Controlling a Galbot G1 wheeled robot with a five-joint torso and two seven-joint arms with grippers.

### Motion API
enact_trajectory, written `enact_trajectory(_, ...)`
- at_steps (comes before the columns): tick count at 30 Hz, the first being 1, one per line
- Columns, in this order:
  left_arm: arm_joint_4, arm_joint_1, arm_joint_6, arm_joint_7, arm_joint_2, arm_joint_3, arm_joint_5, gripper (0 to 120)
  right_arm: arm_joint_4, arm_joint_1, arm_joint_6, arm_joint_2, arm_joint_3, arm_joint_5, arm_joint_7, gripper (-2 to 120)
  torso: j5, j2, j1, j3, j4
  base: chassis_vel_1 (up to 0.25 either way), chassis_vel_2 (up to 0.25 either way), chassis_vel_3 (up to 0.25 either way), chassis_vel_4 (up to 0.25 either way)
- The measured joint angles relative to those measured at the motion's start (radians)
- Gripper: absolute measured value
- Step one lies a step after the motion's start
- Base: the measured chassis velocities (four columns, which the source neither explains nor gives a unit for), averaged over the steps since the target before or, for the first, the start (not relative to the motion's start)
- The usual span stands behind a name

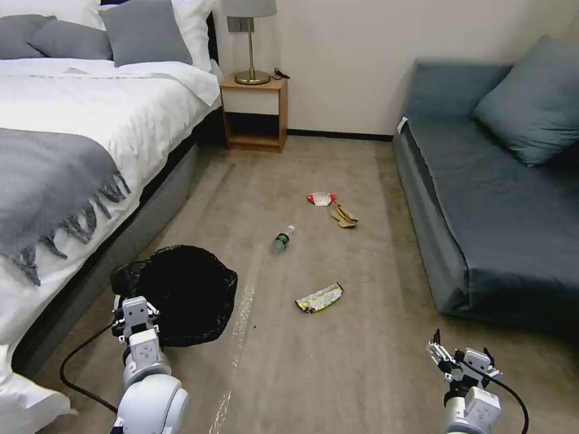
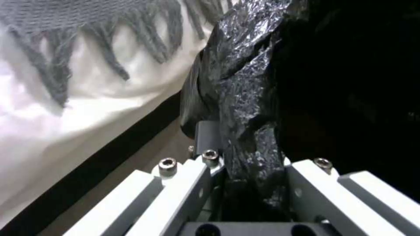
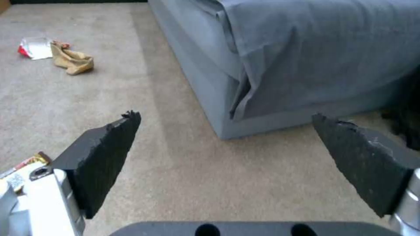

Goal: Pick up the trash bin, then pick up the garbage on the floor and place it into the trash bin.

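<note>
Beside the bed [image 1: 72, 138], at lower left of the head view, my left gripper [image 1: 136, 313] is clamped on the near rim of the trash bin [image 1: 181, 292]; the left wrist view shows a fold of the crinkled black bag [image 2: 245, 108] pinched between the closed fingers [image 2: 205, 134], a grip at the lip that I judge is meant to keep the mouth facing up and free to receive litter. My right gripper [image 1: 461, 358] hangs low over the carpet [image 1: 362, 361] near the sofa [image 1: 482, 199], its dark pads [image 3: 105, 157] spread wide with nothing between them, ready for a pick. Garbage lies scattered between bed and sofa: the yellow-silver wrapper [image 1: 319, 298] nearest, the bottle [image 1: 282, 239] beyond it, and farthest the red-and-white packet [image 1: 321, 198] touching the tan scrap [image 1: 343, 215]. None is in the bin yet.
</note>
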Motion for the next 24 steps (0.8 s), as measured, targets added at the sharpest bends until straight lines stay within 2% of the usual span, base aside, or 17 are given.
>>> enact_trajectory(24,0.008,-0.007,-0.003,-0.001,0.011,0.002,-0.006,3,-0.021,-0.010,0.026,0.014,0.003,-0.021,0.005,100,-0.0001,0.000,0.000,0.000,0.0000,-0.111,0.113,0.121,-0.118)
